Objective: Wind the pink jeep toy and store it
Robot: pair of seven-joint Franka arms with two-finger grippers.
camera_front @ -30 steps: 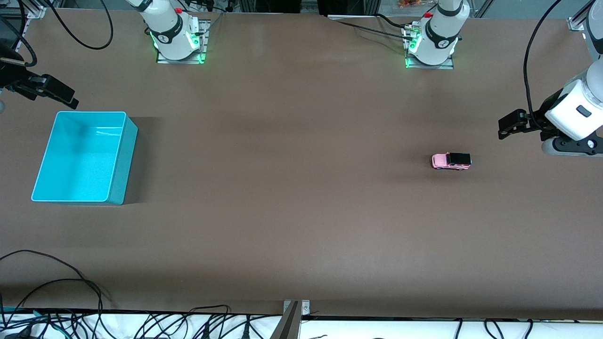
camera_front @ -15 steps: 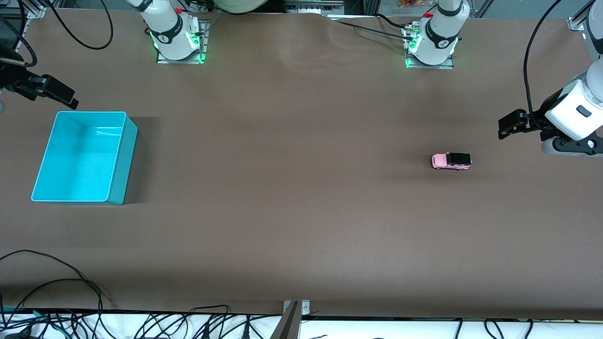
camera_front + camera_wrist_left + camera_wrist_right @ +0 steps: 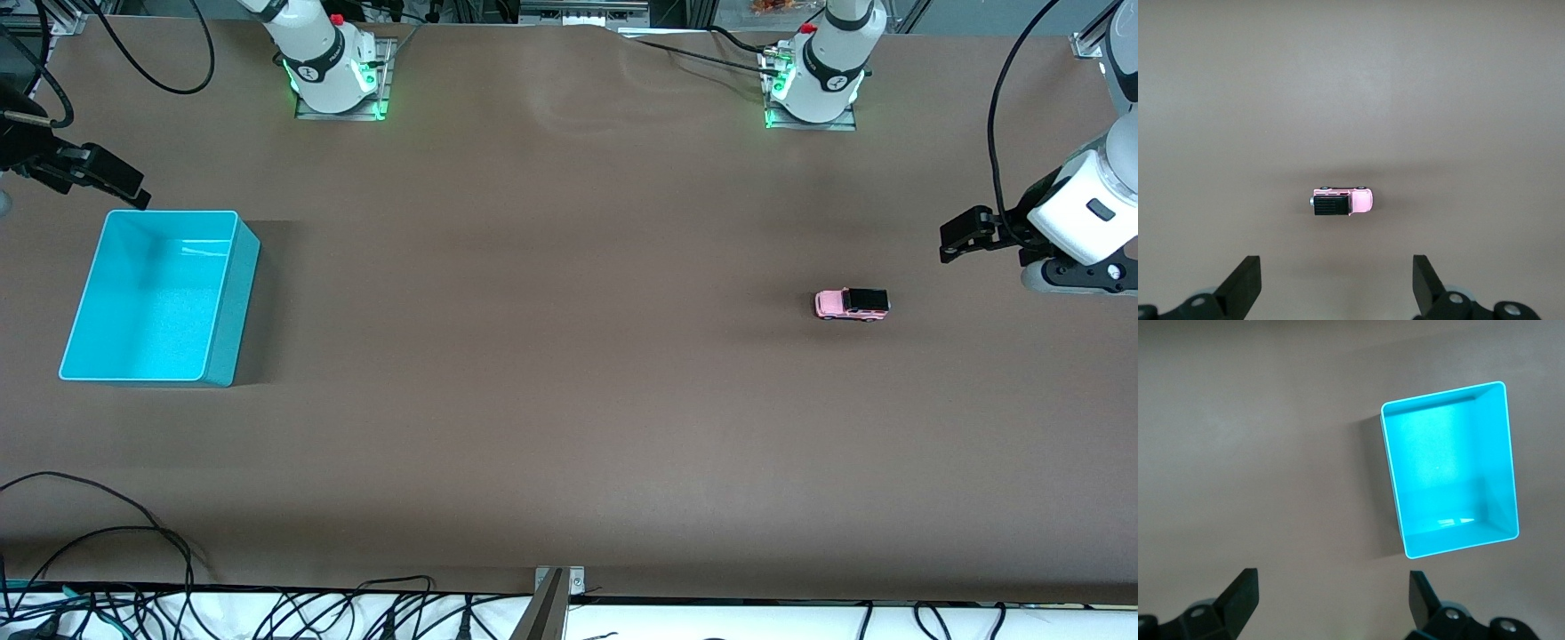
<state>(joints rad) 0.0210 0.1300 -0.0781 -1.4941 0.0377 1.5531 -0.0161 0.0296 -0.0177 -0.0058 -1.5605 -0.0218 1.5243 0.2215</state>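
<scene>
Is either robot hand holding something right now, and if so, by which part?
Nothing is held. Both the left gripper and the right gripper are open and empty; the jeep sits untouched on the table.

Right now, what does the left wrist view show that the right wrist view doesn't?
Only the left wrist view shows the pink jeep toy, standing on its wheels below the open left tool. Only the right wrist view shows the turquoise bin, with nothing inside, below the open right tool. Both share the brown table.
</scene>
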